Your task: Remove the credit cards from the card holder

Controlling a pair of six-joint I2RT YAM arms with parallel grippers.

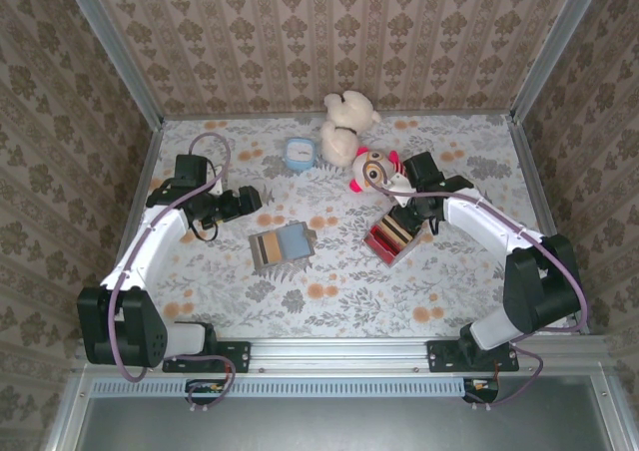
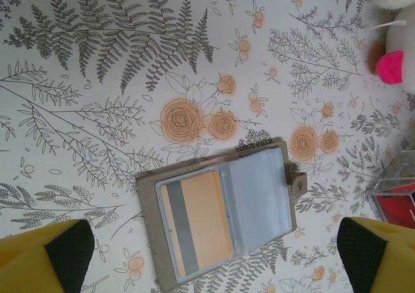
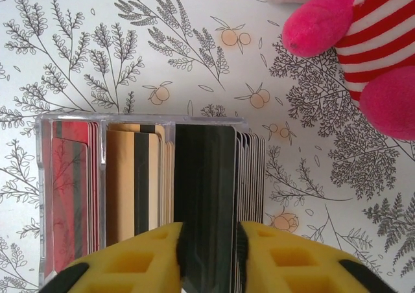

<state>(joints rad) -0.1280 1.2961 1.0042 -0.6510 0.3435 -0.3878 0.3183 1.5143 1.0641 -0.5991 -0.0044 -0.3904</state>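
The one card left could drag the loose holder (image 2: pixel 148 202) along under the wide-apart left tool (image 2: pixel 214 241); right tool's (image 3: pixel 209 254) grip unclear.

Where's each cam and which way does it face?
Top external: above and behind the arms, looking down at the table; both arms show.
Left wrist: on left arm, down onto the open card holder; yellow fingers in bottom corners.
Right wrist: on right arm, down onto the card tray; fingers flank a dark card.
Shared: top and left wrist both show the card holder.
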